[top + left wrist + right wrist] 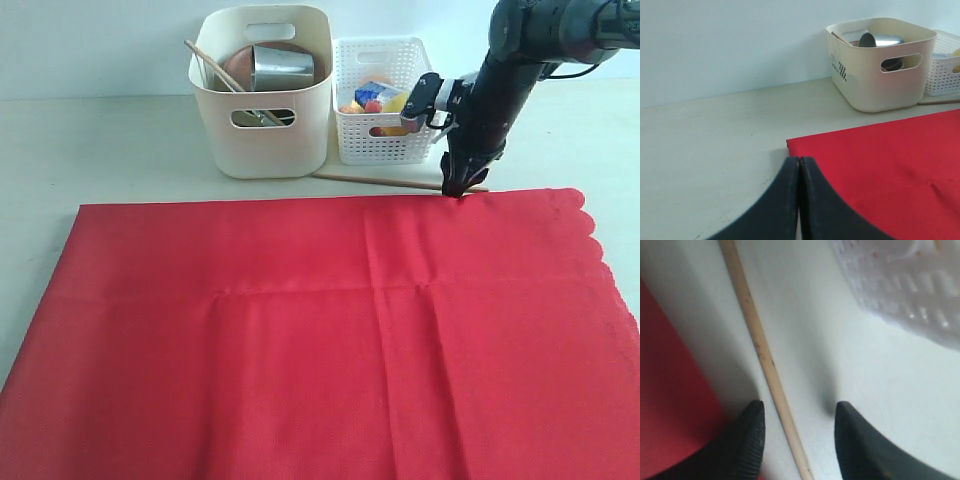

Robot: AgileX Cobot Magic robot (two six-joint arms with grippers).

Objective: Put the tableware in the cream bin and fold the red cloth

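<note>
Straddling the single tan chopstick [765, 360] with the right fingers [750, 440] parted, one either side, neither touching it. Lying flat on the worktop [120, 150] toward its back edge, long axis along that edge, just beyond the red cloth [300, 330], before the cream bin [262, 140] and white basket [385, 145]. Pressing the left fingers [780, 200] together, empty, well above the worktop.
</note>
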